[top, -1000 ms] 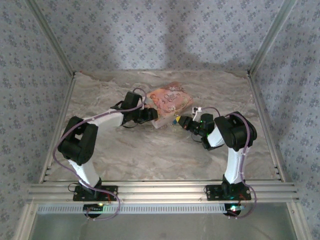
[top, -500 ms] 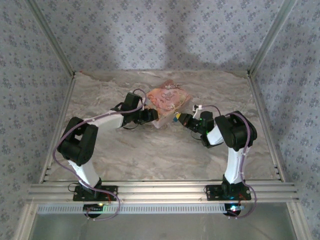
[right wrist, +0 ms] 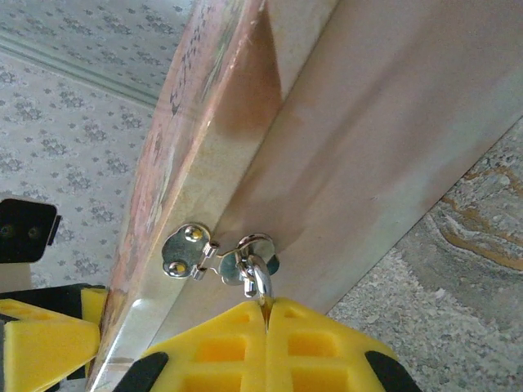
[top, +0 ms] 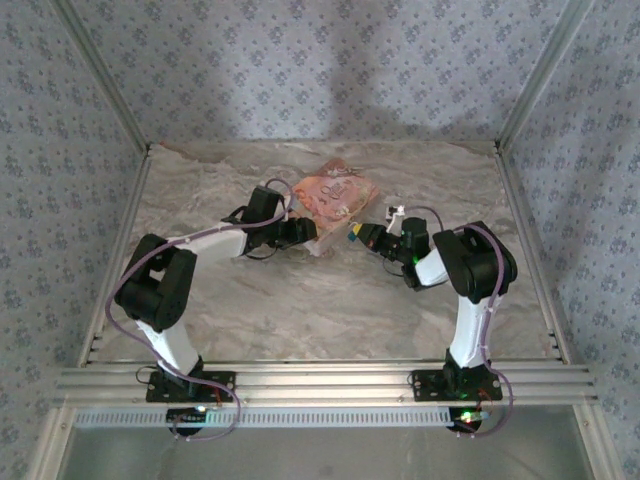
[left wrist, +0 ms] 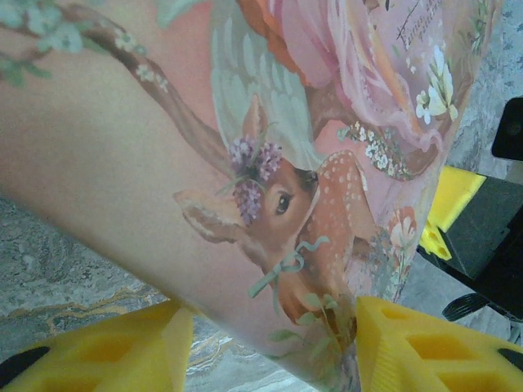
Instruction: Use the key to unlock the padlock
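- Right gripper (right wrist: 265,327) has its yellow fingers pressed together on a thin silvery piece. I take this for the key (right wrist: 264,300), though most of it is buried in the seam between the pads.
- Padlock (right wrist: 263,265) hangs at the small metal hasp (right wrist: 188,249) on the box's side edge, just above those fingertips. Only a silvery loop and a dark sliver behind it can be made out.
- From above, the box (top: 338,198) lies towards the far middle of the table (top: 300,310), with the right gripper at its near right edge.
- Left gripper (left wrist: 270,351) has its fingers apart. The box's near left corner lies between them, close to one pad, but I see no clamp on it.
- Key, as I judge it: stiff, flat, very light and smooth. It can pivot or slip between the pads if pushed off-axis. The hold belongs on the flat of the rounded head, with the blade free.
- Padlock, as I judge it: hard and almost weightless. It is loose on the hasp, so it will swing away from a push rather than accept the blade. It needs the box wall behind it as a stop.
- Box looks light and able to slide on the table, so the left gripper's brace at the corner matters.
- Risk: a twist with the blade only part way in could bend the hasp or flick the key out.
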`<control>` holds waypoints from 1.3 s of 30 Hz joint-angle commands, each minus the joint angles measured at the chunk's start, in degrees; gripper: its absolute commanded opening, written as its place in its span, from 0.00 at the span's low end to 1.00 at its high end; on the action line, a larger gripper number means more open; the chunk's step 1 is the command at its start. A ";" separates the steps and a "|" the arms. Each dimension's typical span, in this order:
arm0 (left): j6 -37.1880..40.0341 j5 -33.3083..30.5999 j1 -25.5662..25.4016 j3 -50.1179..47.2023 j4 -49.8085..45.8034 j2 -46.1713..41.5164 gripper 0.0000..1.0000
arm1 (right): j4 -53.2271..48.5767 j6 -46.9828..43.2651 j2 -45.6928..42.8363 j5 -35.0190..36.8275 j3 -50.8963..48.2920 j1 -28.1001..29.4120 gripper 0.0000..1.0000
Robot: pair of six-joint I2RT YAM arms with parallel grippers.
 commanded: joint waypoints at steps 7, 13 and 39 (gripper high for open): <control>0.64 -1.79 -0.54 -3.13 -9.00 -0.31 0.54 | 2.62 -1.66 -2.25 2.46 2.51 -2.62 0.00; 0.58 -2.10 -0.52 -3.87 -8.91 -0.40 0.54 | 2.25 -1.79 -2.17 2.28 3.25 -3.12 0.00; 6.18 -2.58 -5.37 16.81 -16.74 -3.01 0.58 | 0.15 -3.91 -6.92 2.82 -3.94 2.62 0.00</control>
